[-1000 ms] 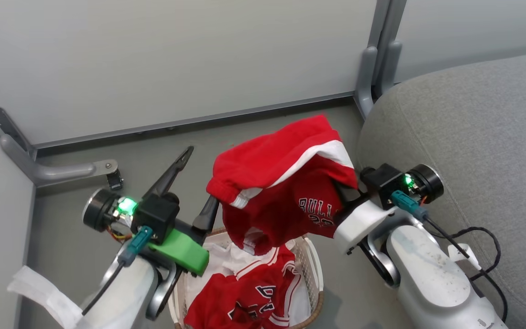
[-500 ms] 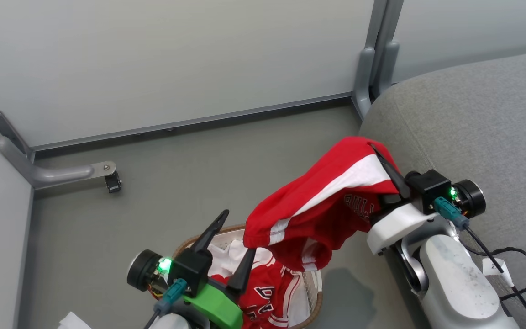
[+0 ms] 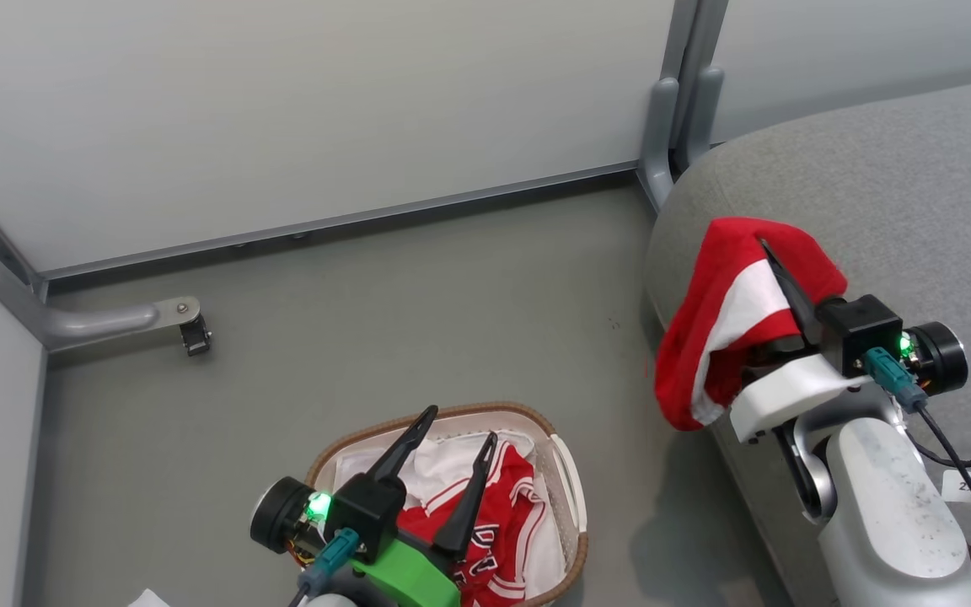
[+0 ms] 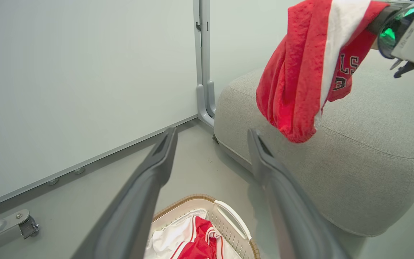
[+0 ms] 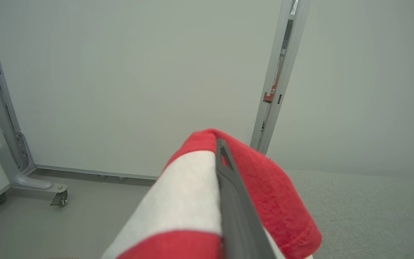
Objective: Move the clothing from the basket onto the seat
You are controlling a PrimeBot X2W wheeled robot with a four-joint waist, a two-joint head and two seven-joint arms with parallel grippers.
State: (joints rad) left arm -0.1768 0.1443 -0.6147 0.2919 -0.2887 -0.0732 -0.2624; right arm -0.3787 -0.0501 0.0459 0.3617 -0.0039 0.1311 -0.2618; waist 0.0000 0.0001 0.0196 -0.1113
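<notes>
The red Bulls garment, clamped in the closed right gripper, should be carried farther right over the seat before release; the left gripper is spread wide, empty.

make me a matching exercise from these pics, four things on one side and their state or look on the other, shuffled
Things:
1. left gripper
2. right gripper
3. basket
4. seat

States:
a. grey woven upholstery
b. open, holding nothing
c. on the floor, red clothing inside
d. shut on a red-and-white garment

Pairs: 1-b, 2-d, 3-c, 4-a
</notes>
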